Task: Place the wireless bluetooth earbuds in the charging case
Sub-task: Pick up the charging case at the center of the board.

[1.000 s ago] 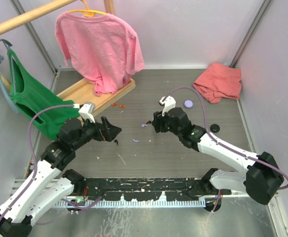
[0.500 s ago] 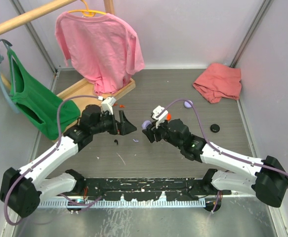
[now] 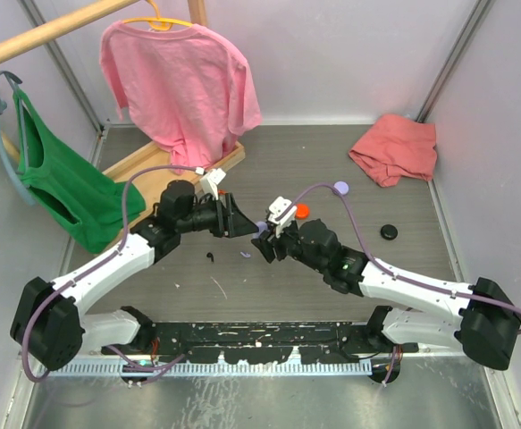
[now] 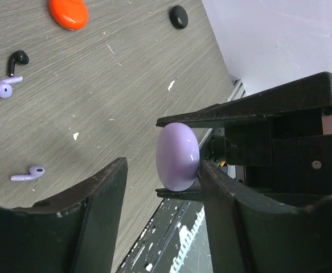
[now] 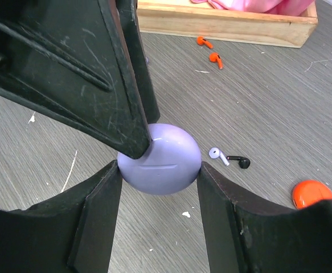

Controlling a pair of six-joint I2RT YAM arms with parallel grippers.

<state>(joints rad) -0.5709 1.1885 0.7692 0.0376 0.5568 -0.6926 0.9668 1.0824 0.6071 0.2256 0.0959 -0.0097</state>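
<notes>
My right gripper is shut on a closed lilac charging case, held well above the table at the centre. My left gripper straddles the same case. One of its fingers touches the case, and the other stands a gap away, so it is open. On the table lie loose earbuds: two lilac, two black, and two orange-red near the wooden base.
An orange-red round case lies just behind the grippers, a black one to the right and a lilac disc further back. A wooden rack base with hanging shirts stands back left; a crumpled red cloth lies back right.
My left arm swung right and forward to meet the right gripper, and its jaws narrowed around the lilac case. The right gripper shifted slightly left with the case still held.
</notes>
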